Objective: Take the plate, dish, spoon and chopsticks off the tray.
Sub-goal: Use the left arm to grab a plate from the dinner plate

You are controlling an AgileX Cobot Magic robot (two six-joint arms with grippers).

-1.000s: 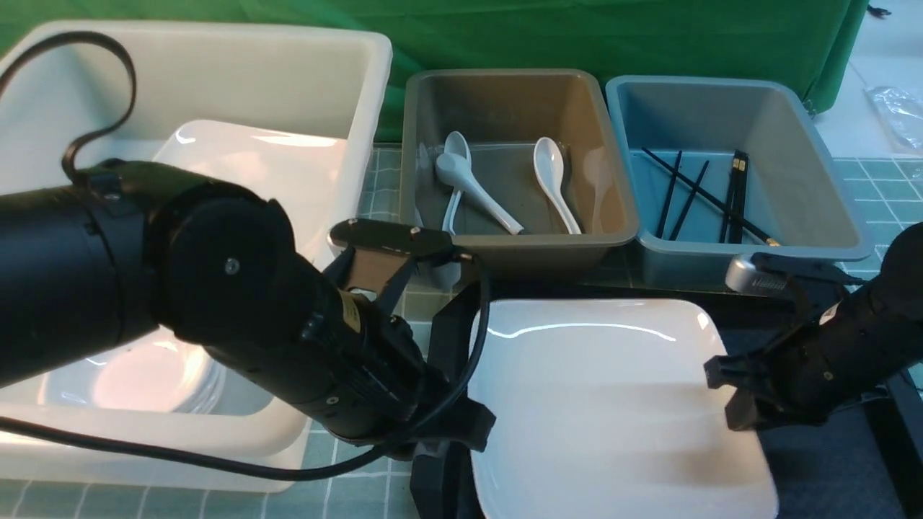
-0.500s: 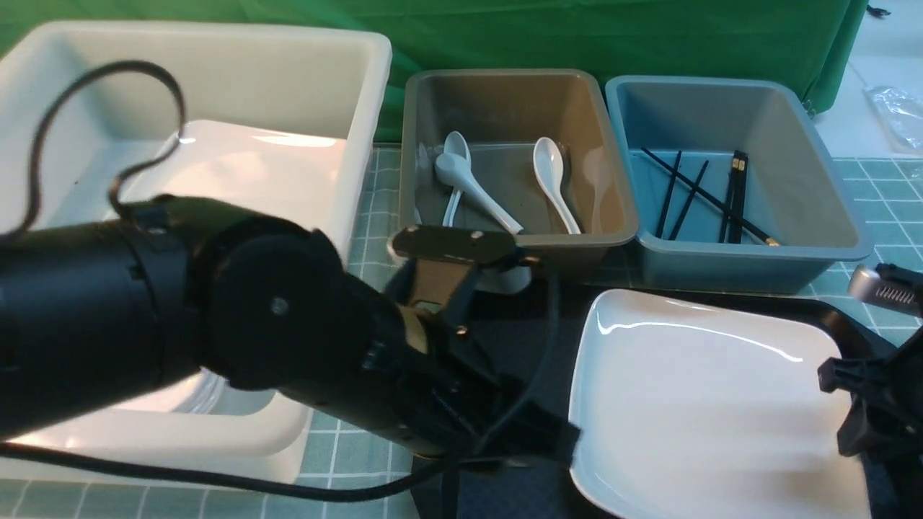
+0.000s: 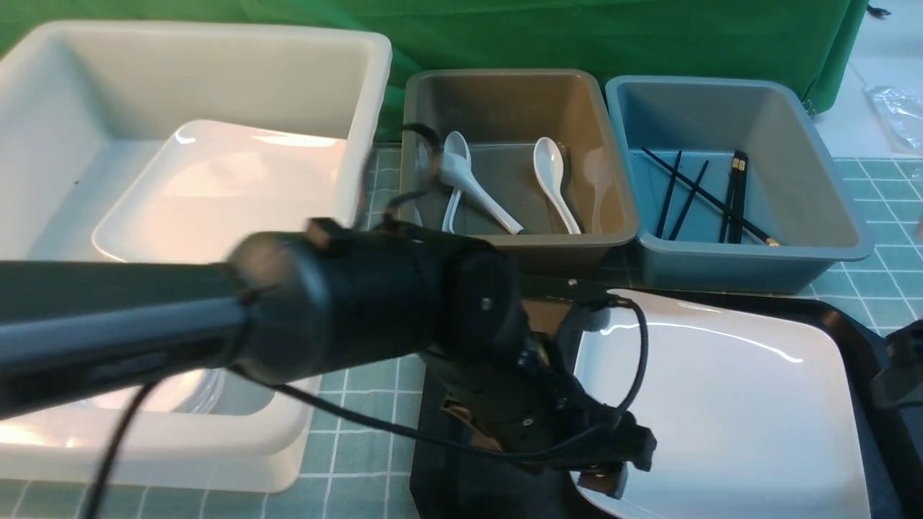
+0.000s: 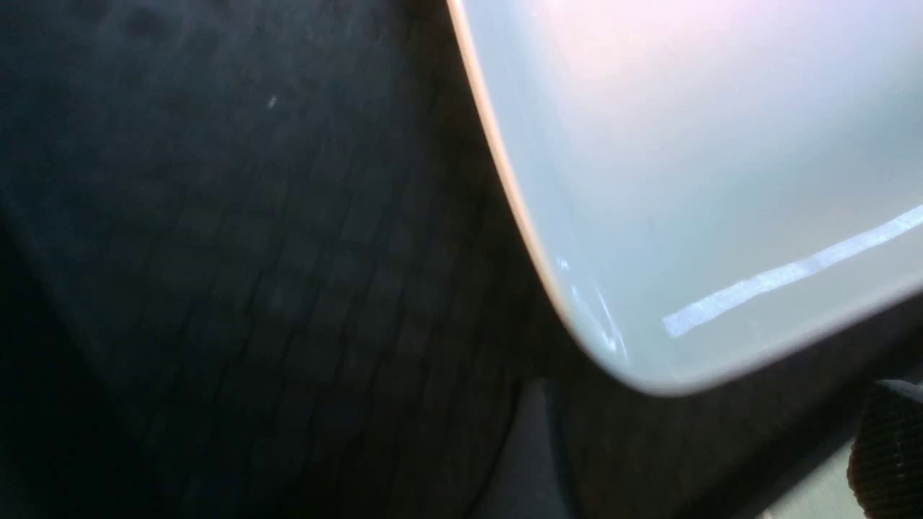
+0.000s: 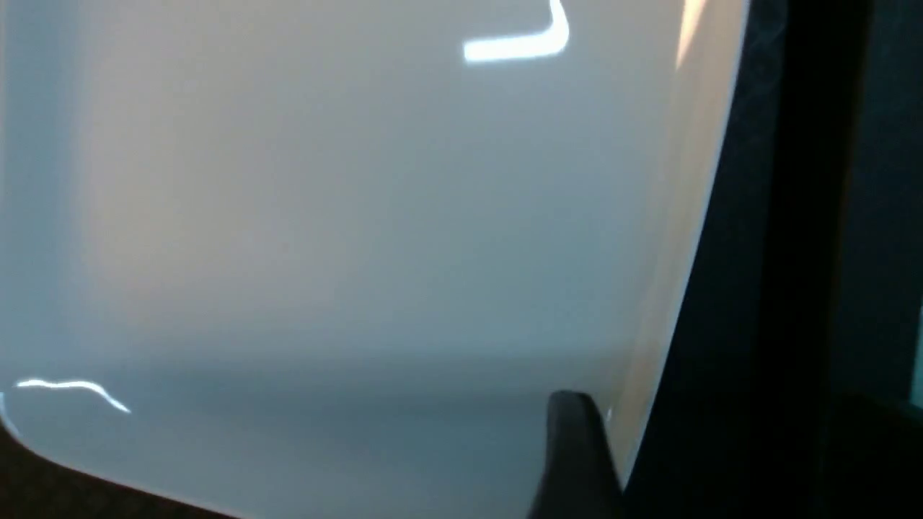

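On tray (image 3: 858,346), plate (image 3: 721,418) left edge beside left fingers (image 3: 626,450)

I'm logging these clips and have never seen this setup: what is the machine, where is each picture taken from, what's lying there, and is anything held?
It is a robot with two black arms, each ending in a hand. The wide picture looks forward from between the arms. The two close-ups come from cameras on the wrists. A white square plate lies on a black tray. Behind stand a white tub holding another plate, a grey tub with spoons and a blue tub with chopsticks. The left hand is low at the plate's near-left corner. The right hand is at its right edge, one dark finger showing over the rim. Whether either grips the plate cannot be told.
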